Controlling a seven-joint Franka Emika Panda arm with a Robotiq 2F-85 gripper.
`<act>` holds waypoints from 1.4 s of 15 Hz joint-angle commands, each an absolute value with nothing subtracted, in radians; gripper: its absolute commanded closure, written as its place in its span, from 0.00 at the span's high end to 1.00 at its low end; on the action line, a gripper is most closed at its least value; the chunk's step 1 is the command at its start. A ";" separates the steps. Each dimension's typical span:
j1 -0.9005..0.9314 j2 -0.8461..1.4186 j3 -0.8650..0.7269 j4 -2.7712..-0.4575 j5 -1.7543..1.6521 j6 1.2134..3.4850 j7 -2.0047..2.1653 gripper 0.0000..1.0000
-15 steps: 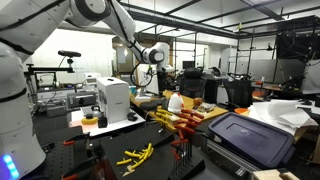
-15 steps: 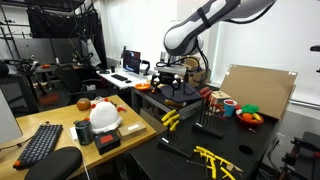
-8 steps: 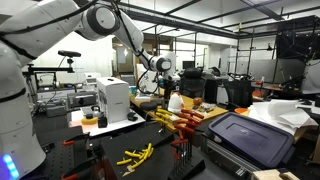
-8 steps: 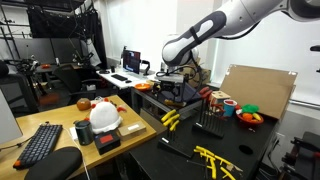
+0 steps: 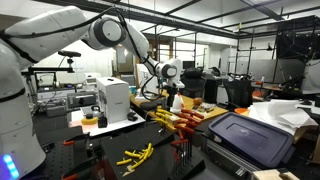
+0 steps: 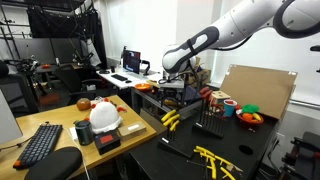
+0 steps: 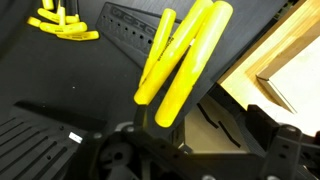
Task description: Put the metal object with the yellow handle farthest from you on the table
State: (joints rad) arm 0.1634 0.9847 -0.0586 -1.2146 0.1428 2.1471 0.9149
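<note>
we find the metal tool with long yellow handles [image 7: 185, 60] over the flat dark table [image 7: 50, 95], at 12 o'clock of our black gripper [image 7: 190, 145], whose fingers are spread wide and empty, its long axis leaning from 7 toward 1 o'clock.

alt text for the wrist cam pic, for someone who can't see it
Three yellow tool handles fill the middle, slanting up to the right above the dark table. The open gripper shows as blurred dark shapes along the bottom, holding nothing; small yellow tools lie top left, a pale box edge at right.
</note>
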 commanded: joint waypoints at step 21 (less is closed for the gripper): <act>0.139 1.130 -0.045 -0.997 0.151 1.987 0.969 0.06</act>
State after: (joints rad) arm 0.1280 1.1493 -0.0375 -0.9975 0.1638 2.0212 0.9335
